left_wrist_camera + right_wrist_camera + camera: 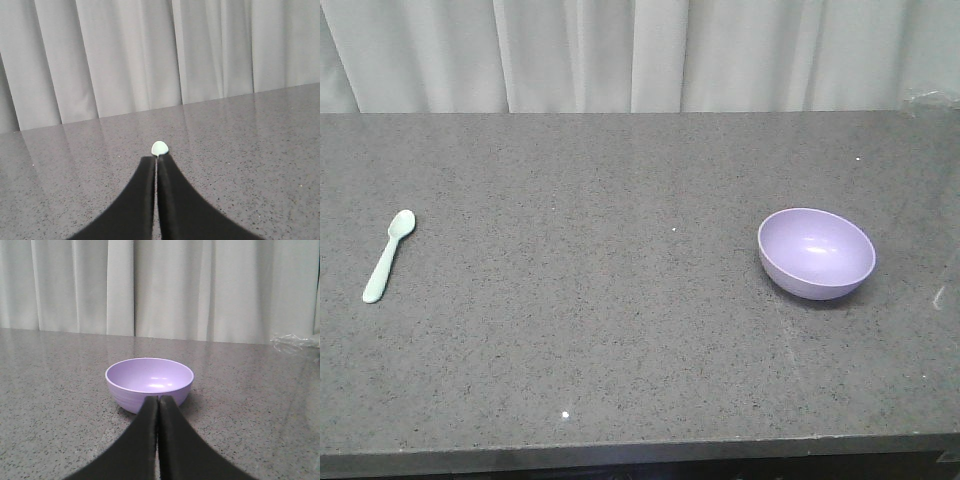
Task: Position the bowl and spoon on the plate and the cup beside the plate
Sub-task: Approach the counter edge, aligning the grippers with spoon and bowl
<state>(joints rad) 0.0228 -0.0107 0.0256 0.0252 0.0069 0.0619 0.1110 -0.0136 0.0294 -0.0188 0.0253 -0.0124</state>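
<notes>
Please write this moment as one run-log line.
mint-green plastic spoon lying left | round lavender bowl upright right | left gripper shut | right gripper shut

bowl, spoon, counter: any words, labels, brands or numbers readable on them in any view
None: no text shows on the round lavender plastic bowl, the pale mint-green plastic spoon, the speckled grey stone counter or the white curtain in any view.

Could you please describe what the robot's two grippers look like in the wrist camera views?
The left gripper and the right gripper look alike: each has two matte black fingers, smooth and unmarked, broad at the base and curving to narrow tips. No cables or labels show. The arms themselves are out of view.
</notes>
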